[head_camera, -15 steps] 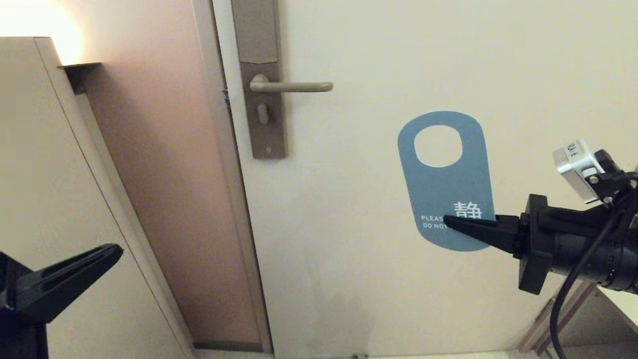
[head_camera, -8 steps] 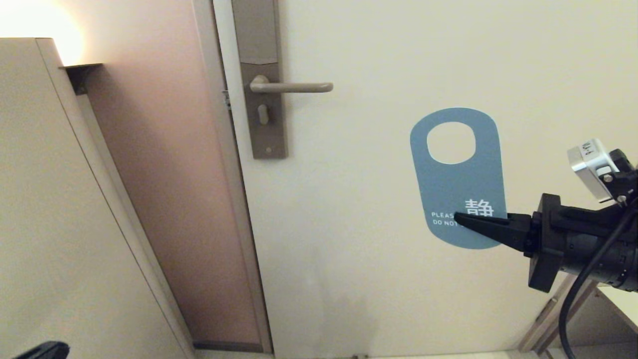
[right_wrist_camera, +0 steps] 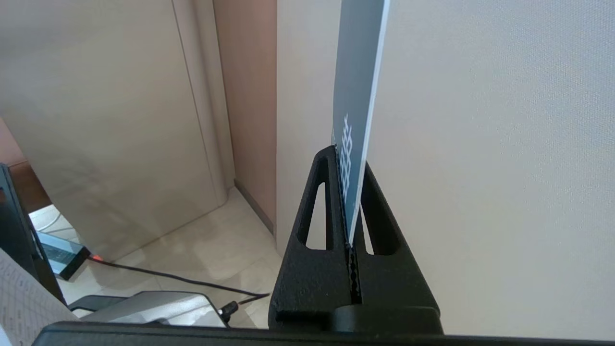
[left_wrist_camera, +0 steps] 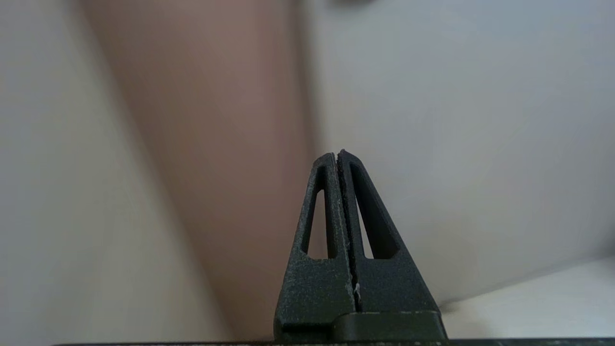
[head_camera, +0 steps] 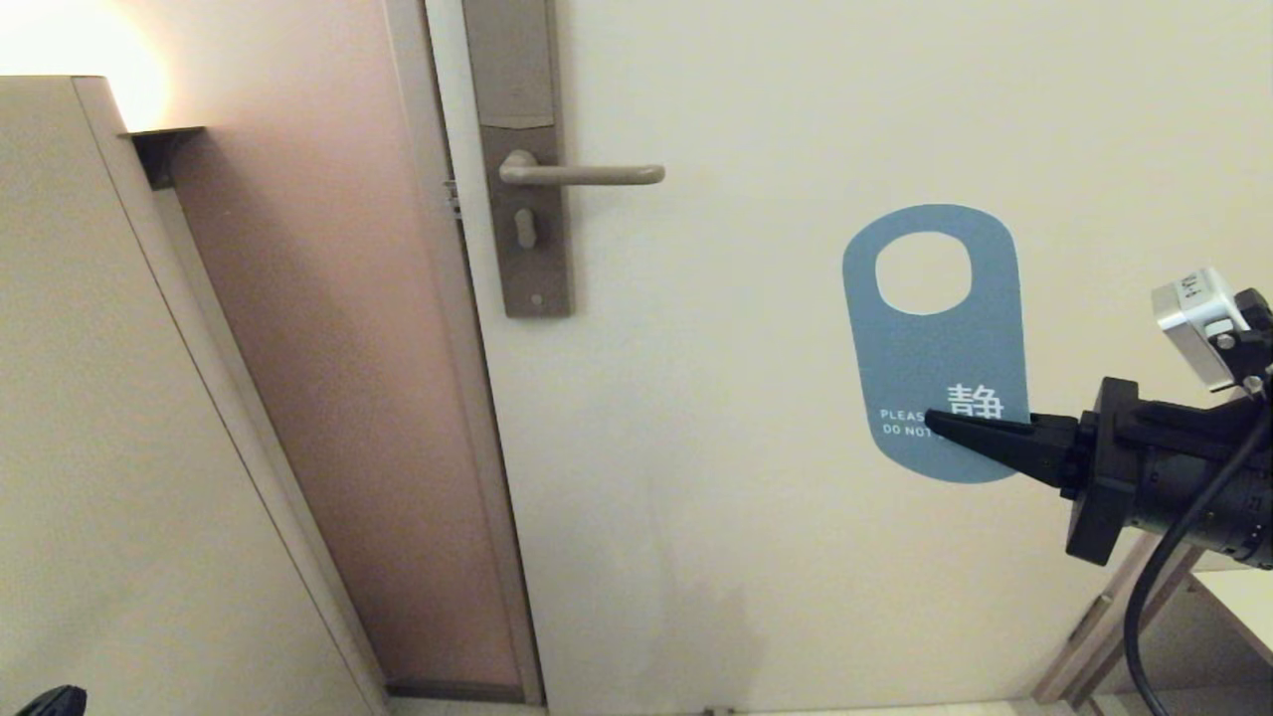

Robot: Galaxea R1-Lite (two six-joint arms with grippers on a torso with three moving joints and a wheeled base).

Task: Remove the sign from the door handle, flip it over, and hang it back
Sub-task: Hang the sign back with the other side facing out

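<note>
- The door fills most of the head view, pale and bare, with the frame running down the left of centre.
- The right arm reaches in from the right edge of the frame, its right claw pinching the sign low down, across the printed words. In the right wrist view the two fingers sit flat on either face of the card, closed firmly on it.
- The sign hangs free in the air at centre right, off the lever, blue face toward us, hole uppermost, standing upright from the grip.
- It looks thin, light and fairly stiff: held by its bottom end alone it stays straight, without drooping. The faces look smooth, so a light pinch could let it slip or swivel. I would grip it well clear of the hole, as it is now, leaving that end free for hooking.
- The door handle sits at upper centre-left, bare, well apart from the card.
- The left claw is down at the lower left corner, pressed together on nothing.
</note>
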